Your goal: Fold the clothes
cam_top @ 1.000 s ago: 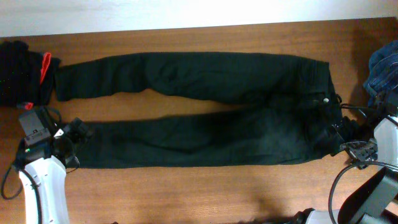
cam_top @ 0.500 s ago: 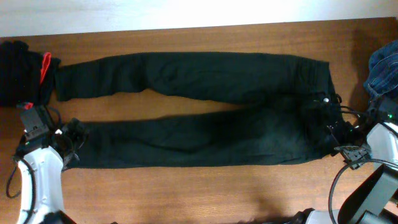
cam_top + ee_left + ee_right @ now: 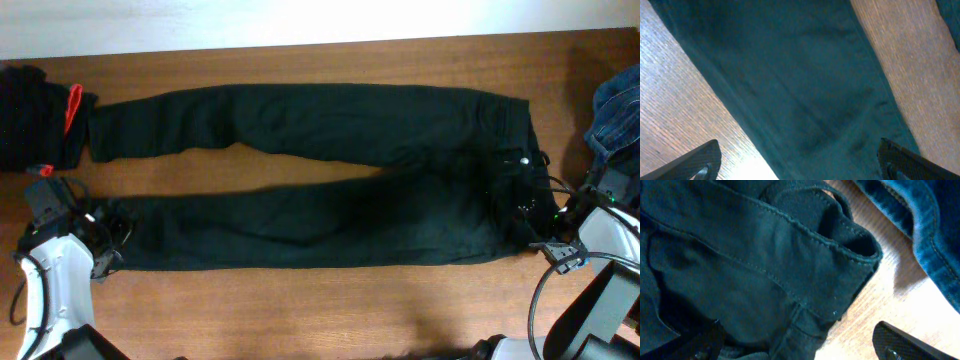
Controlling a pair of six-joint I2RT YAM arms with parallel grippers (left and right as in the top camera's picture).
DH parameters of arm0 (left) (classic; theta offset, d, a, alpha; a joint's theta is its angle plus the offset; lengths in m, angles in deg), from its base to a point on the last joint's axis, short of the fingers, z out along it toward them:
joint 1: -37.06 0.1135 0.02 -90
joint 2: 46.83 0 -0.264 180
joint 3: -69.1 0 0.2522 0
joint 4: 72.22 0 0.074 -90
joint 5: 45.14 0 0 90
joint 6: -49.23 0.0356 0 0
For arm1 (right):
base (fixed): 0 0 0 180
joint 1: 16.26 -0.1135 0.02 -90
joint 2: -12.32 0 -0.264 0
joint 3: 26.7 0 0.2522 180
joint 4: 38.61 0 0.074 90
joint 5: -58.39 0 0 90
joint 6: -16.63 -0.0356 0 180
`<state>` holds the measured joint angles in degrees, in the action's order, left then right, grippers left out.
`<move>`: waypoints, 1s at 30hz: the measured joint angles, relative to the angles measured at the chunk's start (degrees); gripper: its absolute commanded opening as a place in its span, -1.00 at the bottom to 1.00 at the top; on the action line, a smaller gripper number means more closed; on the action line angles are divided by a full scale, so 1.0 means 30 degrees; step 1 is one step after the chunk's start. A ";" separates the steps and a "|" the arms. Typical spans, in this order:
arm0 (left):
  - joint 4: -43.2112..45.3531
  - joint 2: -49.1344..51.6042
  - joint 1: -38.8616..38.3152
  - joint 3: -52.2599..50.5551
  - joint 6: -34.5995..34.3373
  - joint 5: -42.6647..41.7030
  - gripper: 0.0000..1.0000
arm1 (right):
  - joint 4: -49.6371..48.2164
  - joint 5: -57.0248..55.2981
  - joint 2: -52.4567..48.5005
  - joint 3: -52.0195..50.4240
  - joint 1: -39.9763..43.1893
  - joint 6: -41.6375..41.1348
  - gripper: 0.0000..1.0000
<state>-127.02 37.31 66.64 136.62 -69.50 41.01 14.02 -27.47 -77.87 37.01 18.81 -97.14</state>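
We've got jeans (image 3: 320, 180) lying left-right across bench (image 3: 300, 305): left claw (image 3: 800, 162) over near-leg hem (image 3: 142, 240), right claw (image 3: 805, 342) over waistband (image 3: 790, 235), both wide apart, empty.

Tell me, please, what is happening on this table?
Two robot arms are set to fold black jeans spread flat on a wooden table. The left gripper hangs open over the end of the near leg, and the right gripper hangs open over the waistband. Neither holds anything. A dark bundle lies at one end of the table and blue denim at the other.
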 measured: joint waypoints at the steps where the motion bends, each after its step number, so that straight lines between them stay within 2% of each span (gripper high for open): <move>1: -0.0007 0.0000 0.0087 0.0000 -0.0073 0.0000 0.99 | -0.0102 0.0000 0.0000 -0.0036 0.0000 0.0029 0.96; 6: 0.0321 0.0000 0.0903 -0.0240 -0.0437 0.0022 0.99 | -0.0554 0.0022 0.0000 -0.0124 0.0000 0.0102 0.96; 16: 0.2827 0.0036 0.2922 -0.2900 -0.0787 0.0576 0.99 | -0.0634 0.0306 0.0000 -0.0124 0.0000 0.0146 0.96; 22: 0.3526 0.0444 0.3774 -0.3031 -0.0801 0.1020 0.99 | -0.1268 0.0372 0.0000 -0.0437 0.0000 0.0153 0.96; 30: 0.6011 0.2237 0.4313 -0.3045 -0.1107 0.1158 0.98 | -0.2528 0.0663 0.0000 -0.1370 0.0000 0.0146 0.96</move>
<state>-108.99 44.02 79.58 127.48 -72.82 44.48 6.44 -25.48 -77.87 32.90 18.81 -96.70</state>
